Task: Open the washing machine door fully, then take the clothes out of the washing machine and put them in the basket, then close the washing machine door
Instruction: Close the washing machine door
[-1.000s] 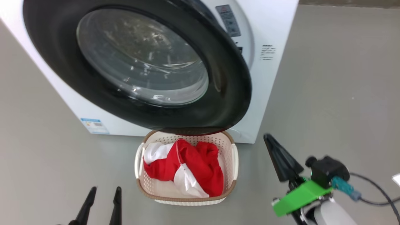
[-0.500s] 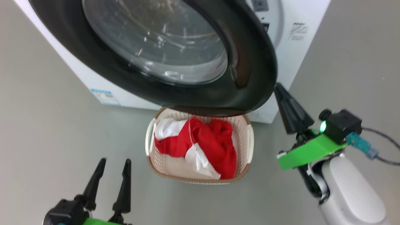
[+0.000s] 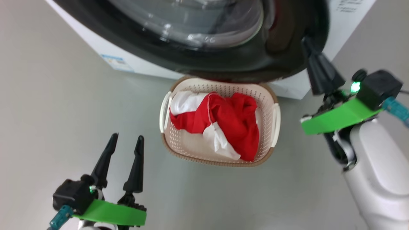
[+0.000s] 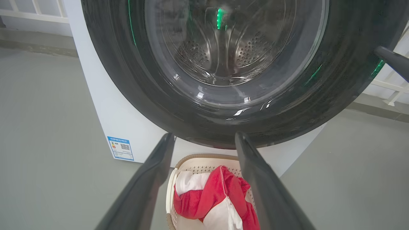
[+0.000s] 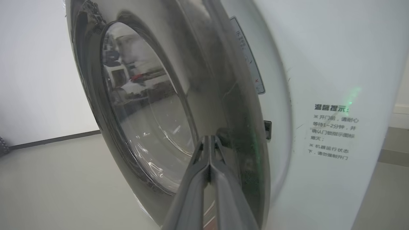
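Glossy black washing machine door (image 3: 230, 64): probably stiff, slick; push its three-o'clock rim with the pinched-shut right gripper (image 5: 209, 138); left gripper (image 3: 127, 136) splayed, empty.

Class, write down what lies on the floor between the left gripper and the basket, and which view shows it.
The stretch is bare grey floor between the left gripper and the basket, seen in the head view.

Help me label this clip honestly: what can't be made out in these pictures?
- Head view: far rim of the basket, hidden under the washing machine door.
- Head view: whether the right fingers touch the door; motion blur.
- Left wrist view: lower part of the drum, behind glass reflections.
- Head view: print on the blue sticker, too small.
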Controlling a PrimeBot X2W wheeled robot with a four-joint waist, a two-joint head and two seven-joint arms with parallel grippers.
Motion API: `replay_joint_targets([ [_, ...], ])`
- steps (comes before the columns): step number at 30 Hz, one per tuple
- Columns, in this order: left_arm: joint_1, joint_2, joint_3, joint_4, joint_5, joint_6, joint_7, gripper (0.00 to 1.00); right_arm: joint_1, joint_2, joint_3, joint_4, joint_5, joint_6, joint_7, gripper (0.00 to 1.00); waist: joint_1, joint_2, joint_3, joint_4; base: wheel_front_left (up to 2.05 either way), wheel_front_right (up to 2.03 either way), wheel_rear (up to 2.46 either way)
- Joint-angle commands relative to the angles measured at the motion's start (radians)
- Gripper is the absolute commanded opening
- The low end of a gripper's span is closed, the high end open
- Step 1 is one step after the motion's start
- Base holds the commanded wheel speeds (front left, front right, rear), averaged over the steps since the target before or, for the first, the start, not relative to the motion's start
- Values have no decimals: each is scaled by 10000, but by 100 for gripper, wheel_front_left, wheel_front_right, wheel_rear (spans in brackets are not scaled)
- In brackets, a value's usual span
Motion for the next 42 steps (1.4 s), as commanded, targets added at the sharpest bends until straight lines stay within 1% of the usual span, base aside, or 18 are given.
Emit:
replay_joint_targets([
  [1,-255,104,266,-276,-40,-48,-122,100,-331,6,32,-222,-78,31,-59,0,0,-1,449,333,0,0,0],
  [8,-605,103,115,-305,-145,-48,-122,100,-1070,-148,-64,-155,-80,31,-59,0,0,-1,887,518,0,0,0],
  [13,-804,103,73,-321,-196,-48,-122,100,-1491,-78,-390,-164,-57,31,-59,0,0,-1,1157,563,0,0,0],
  [18,-956,103,-1,-310,-238,-48,-122,100,-1774,-16,-385,-115,-113,31,-59,0,0,-1,1323,583,0,0,0],
  [25,-888,103,65,-178,-210,-48,-122,100,-1335,1,15,-61,-77,31,-59,0,0,-1,1018,483,0,0,0],
  [26,-866,103,86,-149,-200,-48,-122,100,-1220,-6,85,-41,-66,31,-59,3,0,-1,935,458,0,0,0],
  [27,-837,103,110,-115,-187,-48,-122,100,-1094,-19,170,-20,-61,31,-59,11,0,-1,844,430,0,0,0],
  [28,-804,103,136,-82,-170,-48,-122,100,-966,-24,239,-9,-54,31,-59,23,0,-1,751,401,0,0,0],
  [29,-765,103,166,-52,-150,-48,-122,100,-824,-24,300,-2,-44,31,-59,38,0,-1,652,367,0,0,0],
  [30,-722,103,197,-22,-126,-48,-122,100,-676,-24,360,3,-36,31,-59,44,0,-1,549,331,0,0,0],
  [32,-625,103,260,35,-69,-48,-122,100,-361,-17,455,3,-12,31,-59,91,0,-1,341,253,0,0,0],
  [33,-574,103,292,59,-34,-48,-122,100,-202,-6,490,-14,1,31,-59,100,0,-1,236,210,0,0,0],
  [42,-47,103,521,189,370,-48,-122,100,1121,175,608,-33,112,31,-59,100,0,-1,-626,-209,0,0,0],
])
